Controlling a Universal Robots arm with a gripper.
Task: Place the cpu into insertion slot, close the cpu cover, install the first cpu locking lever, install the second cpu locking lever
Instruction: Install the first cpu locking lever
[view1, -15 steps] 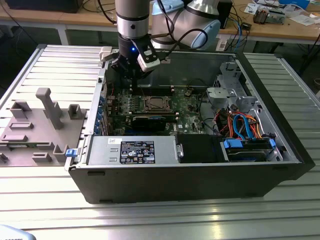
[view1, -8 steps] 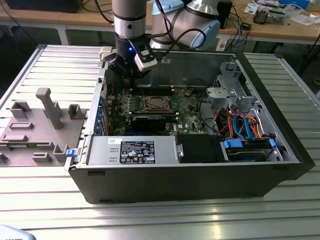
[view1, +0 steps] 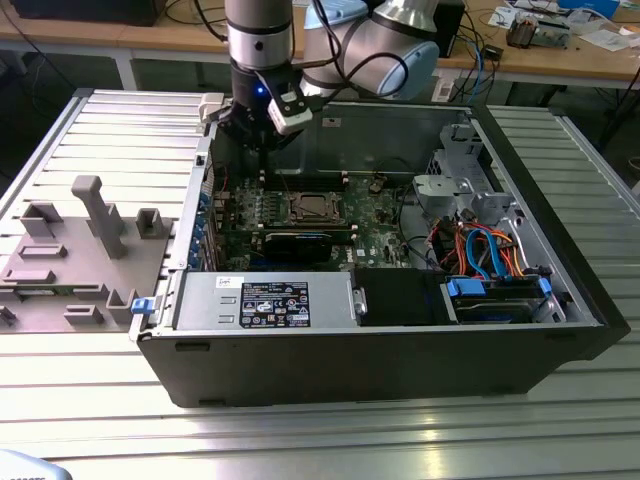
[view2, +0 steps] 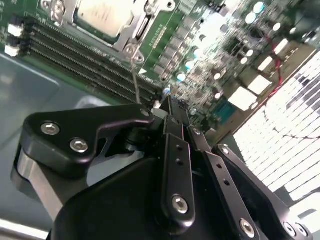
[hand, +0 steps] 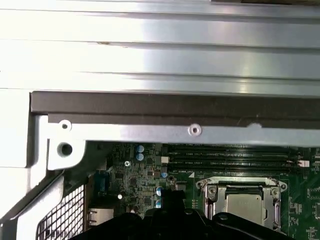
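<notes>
The cpu (view1: 316, 208), a silver-grey square, lies in the insertion slot (view1: 297, 212) on the green board inside the open case. The silvery cpu cover (hand: 241, 184) lies flat around the cpu (hand: 245, 206). In the second wrist view the cpu (view2: 106, 15) sits under the cover frame (view2: 139, 31), and a thin metal lever rod (view2: 135, 75) stands up from the socket's corner towards my fingertips. My gripper (view2: 169, 106) hangs shut and empty just beyond that corner. In the exterior view my gripper (view1: 262, 150) is above the board, towards the exterior view's left of the socket.
Long black memory slots (view2: 85, 67) run beside the socket. The case's back wall (hand: 150, 131) and a perforated grille (hand: 60, 220) are close by. A black card (view1: 296, 243), the power supply (view1: 265, 302) and drive cables (view1: 490, 250) fill the case. A grey fixture (view1: 70, 260) lies outside.
</notes>
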